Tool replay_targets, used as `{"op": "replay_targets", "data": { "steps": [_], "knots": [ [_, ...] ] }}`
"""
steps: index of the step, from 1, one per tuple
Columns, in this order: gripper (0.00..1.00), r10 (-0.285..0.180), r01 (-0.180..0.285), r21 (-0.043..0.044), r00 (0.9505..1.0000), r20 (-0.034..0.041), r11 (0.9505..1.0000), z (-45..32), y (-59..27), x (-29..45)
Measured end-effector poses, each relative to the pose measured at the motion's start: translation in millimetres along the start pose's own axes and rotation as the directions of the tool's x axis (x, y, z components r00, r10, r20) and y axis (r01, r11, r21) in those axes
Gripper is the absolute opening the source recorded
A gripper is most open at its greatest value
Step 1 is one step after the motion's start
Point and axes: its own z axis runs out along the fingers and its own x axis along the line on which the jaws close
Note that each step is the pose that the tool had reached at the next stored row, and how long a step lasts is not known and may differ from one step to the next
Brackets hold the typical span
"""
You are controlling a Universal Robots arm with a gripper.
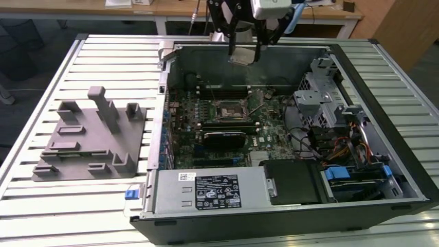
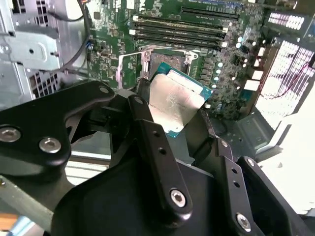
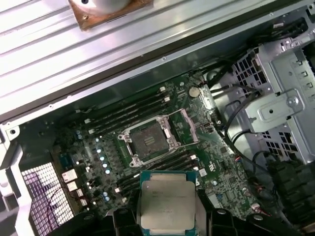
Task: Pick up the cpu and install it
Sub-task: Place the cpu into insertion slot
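Observation:
My gripper [image 1: 243,55] hangs high over the back of the open computer case [image 1: 404,170], shut on the cpu [image 1: 241,56], a flat square chip with a pale silver top. Both wrist views show the cpu [image 2: 173,102] [image 3: 166,202] clamped between the black fingers [image 2: 147,128]. Below it lies the motherboard [image 1: 230,116] with its square socket [image 1: 227,109] [image 3: 147,141] [image 2: 167,61], whose metal frame is open and whose recess holds nothing. The cpu is well above the socket and apart from it.
A grey plastic block fixture [image 1: 89,136] lies on the slatted table [image 1: 41,206] at the exterior view's left of the case. Drive cages [image 1: 322,98], cables and a power supply [image 1: 205,190] crowd the case's other sides. Memory slots [image 3: 133,110] flank the socket.

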Motion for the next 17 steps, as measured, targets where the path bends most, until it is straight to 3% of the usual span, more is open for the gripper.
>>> {"op": "replay_targets", "data": {
  "steps": [7,17],
  "knots": [
    [0.53,0.089,-0.089,0.0020,0.9961,0.0046,0.9961,2.0,0.8,0.5],
    [0.53,0.188,-0.188,0.0038,0.9821,0.0104,0.9821,5.0,3.6,1.9]
  ]
}}
